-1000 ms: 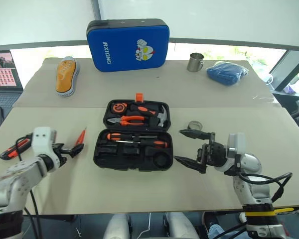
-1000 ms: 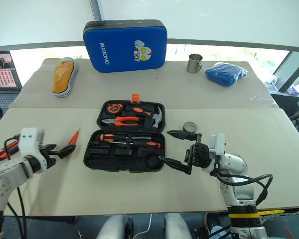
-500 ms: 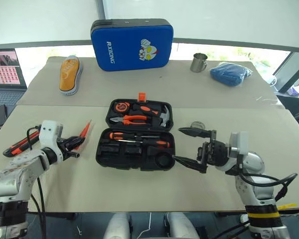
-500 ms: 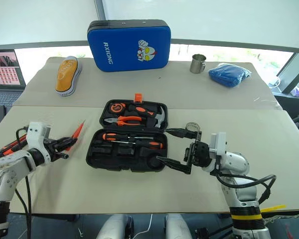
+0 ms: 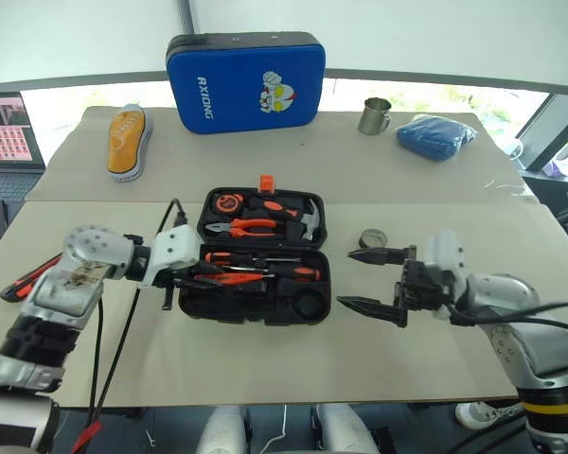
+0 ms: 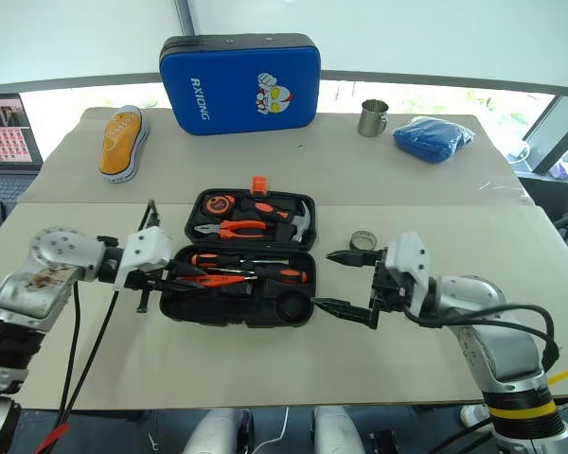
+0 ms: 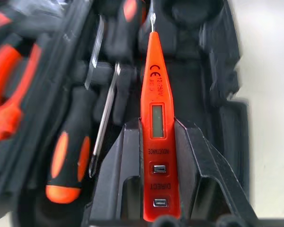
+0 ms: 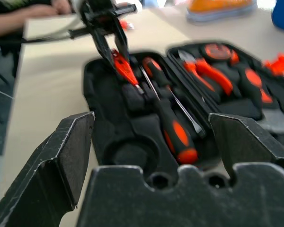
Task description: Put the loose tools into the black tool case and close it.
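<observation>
my left gripper [image 7: 162, 198] is clamped on the butt end of the slim orange tester screwdriver [image 7: 157, 118], and i'm holding it so the blade runs out ahead of my fingers, over the front half of the black tool case [image 5: 308, 305]. gripping it by the tail leaves the whole shaft free to settle into a moulded slot without my fingers fouling the case wall. the tip hangs just beside the two black-and-orange screwdrivers [image 5: 265, 264] already lying in their grooves, so i judge the slot i want is the free one next to them (i can't tell whether the tester touches the plastic yet).

my right gripper [image 5: 377, 279] waits just off the case's right edge, jaws spread wide with nothing in them, pointing in toward the case. that keeps it out of the left arm's way but near the small dark tape roll [image 5: 372, 237], which lies on the table [image 5: 265, 364] just behind it.

the orange-and-black utility knife [image 5: 21, 283] lies well out to my left on the table, so the lid stays up for now.
</observation>
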### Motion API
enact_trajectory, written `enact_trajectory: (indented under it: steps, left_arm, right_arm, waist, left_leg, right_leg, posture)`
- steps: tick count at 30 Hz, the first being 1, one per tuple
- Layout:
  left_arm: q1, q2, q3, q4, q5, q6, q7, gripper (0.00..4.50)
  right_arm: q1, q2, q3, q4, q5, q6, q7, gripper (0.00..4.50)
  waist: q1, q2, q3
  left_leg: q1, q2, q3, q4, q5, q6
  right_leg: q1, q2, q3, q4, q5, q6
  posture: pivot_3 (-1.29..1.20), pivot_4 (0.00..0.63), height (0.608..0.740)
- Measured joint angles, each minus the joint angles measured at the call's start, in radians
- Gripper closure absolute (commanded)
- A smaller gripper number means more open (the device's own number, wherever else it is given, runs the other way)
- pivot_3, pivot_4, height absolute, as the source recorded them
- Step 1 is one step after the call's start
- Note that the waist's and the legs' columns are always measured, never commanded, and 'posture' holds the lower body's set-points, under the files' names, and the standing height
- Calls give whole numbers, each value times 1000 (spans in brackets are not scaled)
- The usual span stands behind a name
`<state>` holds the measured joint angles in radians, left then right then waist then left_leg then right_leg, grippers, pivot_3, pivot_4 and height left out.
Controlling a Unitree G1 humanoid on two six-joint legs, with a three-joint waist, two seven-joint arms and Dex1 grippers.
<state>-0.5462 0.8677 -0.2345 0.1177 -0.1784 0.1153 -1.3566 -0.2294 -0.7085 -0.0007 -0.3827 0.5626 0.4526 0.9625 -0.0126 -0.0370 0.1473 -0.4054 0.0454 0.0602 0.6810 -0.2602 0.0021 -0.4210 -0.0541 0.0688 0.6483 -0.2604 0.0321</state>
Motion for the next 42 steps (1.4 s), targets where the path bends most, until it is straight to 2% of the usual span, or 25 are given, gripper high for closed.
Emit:
enact_trajectory:
  steps: [8,30,32,36,39,42]
  left_arm:
    - [-52,-36,-26,94,74,-47,-13,4034]
    - [-78,1,-61,61,155,2,-60,4034]
    - [-73,-8,-55,46,150,52,-60,3032]
    - [-35,-25,-21,38,93,121,-63,1696]
    - [-22,-35,-9,66,70,55,-71,560]
    - [-14,-70,66,118,-17,30,-94,560]
  right_arm:
    - [-32,0,32,-42,8,82,-32,0]
    - [-28,13,68,-52,-11,82,-35,0]
    - [-43,16,70,-52,-11,82,-37,0]
    - [-55,27,71,-52,-8,82,-36,0]
    - [-53,44,67,-47,15,93,-37,0]
    - [-34,52,62,-21,34,100,-31,0]
  waist:
    - [5,0,0]
    - [-5,0,0]
    - [-3,0,0]
    - [-2,0,0]
    - [1,0,0]
    - [1,0,0]
  left_leg:
    - [-3,-1,-1,1,0,0]
    - [-1,1,-1,1,0,1]
    - [-1,0,-1,1,0,1]
    - [-1,1,-1,1,0,1]
    - [-2,1,-1,2,0,1]
    - [-2,1,-1,3,0,1]
  right_leg:
    - [-1,-1,0,-1,0,1]
    - [0,1,0,0,0,1]
    - [0,0,0,0,0,1]
    - [-1,0,0,0,0,1]
    - [-1,0,0,0,0,1]
    - [-1,0,0,1,0,1]
  posture:
    - [0,150,740]
    - [0,150,740]
    - [0,150,740]
    - [0,150,740]
    - [0,150,740]
    - [0,150,740]
